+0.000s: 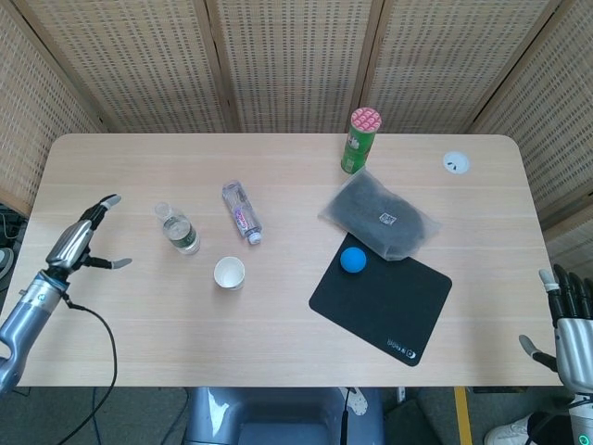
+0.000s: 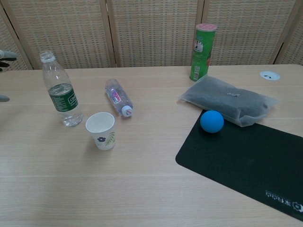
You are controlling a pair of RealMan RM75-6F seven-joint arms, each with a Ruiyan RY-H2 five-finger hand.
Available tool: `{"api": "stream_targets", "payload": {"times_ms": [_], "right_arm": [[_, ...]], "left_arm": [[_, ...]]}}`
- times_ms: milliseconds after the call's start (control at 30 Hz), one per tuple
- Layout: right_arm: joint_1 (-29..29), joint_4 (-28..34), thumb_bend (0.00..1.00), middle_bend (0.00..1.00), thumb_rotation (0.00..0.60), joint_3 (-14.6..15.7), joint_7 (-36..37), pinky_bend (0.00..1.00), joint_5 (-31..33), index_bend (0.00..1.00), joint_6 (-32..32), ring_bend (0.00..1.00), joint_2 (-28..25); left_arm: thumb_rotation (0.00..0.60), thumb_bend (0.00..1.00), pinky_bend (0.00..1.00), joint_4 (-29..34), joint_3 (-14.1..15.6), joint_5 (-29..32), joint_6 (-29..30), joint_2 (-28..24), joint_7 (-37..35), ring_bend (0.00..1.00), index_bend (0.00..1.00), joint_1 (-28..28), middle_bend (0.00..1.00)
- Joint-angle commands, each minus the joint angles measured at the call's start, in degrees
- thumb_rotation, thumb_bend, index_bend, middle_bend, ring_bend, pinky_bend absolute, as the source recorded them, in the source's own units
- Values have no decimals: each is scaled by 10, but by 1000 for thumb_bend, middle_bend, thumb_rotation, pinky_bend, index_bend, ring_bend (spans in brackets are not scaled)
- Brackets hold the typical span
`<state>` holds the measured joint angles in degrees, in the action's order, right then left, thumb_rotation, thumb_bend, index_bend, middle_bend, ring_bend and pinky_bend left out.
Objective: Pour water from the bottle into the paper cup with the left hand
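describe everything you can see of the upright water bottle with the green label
The upright bottle is clear plastic with a dark green label band around its middle. No cap shows on its neck. It looks roughly half full of water. It stands on the light wood table, on the robot's left side, just behind and left of the paper cup, apart from it. Nothing touches it except the table; the left hand is off to its side with fingers spread, holding nothing.
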<state>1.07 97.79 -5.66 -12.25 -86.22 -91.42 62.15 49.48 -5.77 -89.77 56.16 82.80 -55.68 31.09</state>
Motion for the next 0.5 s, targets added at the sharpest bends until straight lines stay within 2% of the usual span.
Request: {"api": "stream_targets", "payload": {"times_ms": [33, 300, 500], "right_arm": [[-2, -2, 0, 0, 600, -2, 0, 0, 6, 0, 4, 0, 1], [-6, -6, 0, 0, 600, -5, 5, 0, 18, 0, 11, 0, 1], [-8, -10, 0, 0, 600, -10, 15, 0, 31, 0, 16, 0, -1]], "left_arm": [[600, 18, 0, -60, 11, -11, -30, 52, -49, 0, 0, 40, 0], [600, 0, 0, -103, 10, 7, -55, 101, -83, 0, 0, 66, 0], [600, 0, 0, -144, -19, 48, -87, 157, -130, 0, 0, 92, 0]]}}
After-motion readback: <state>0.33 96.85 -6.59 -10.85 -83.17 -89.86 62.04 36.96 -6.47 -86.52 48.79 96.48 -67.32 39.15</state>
